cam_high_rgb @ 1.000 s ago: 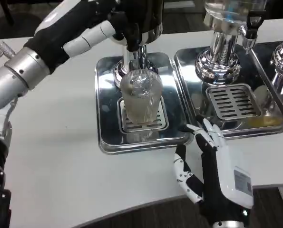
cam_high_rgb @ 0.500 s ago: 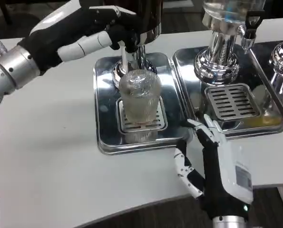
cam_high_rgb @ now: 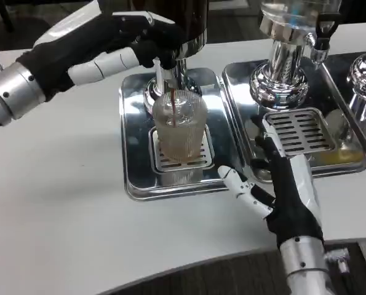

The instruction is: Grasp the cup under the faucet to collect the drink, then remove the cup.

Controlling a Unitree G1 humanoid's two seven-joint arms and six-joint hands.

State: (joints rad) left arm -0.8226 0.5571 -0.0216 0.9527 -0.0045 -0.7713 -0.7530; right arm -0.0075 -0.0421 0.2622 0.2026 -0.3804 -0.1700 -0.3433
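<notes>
Fingers of your left hand point(cam_high_rgb: 118, 43) press the faucet point(cam_high_rgb: 163, 58) as dark drink streams into the cup point(cam_high_rgb: 179, 126), while your right hand point(cam_high_rgb: 281, 178) moves spread toward it, holding nothing.

You see two silver, ribbed metal forearms ending in black wrist sections. The left robot hand point(cam_high_rgb: 118, 43) is black with white finger segments; the right robot hand point(cam_high_rgb: 281, 184) shows black-and-white fingers.
</notes>
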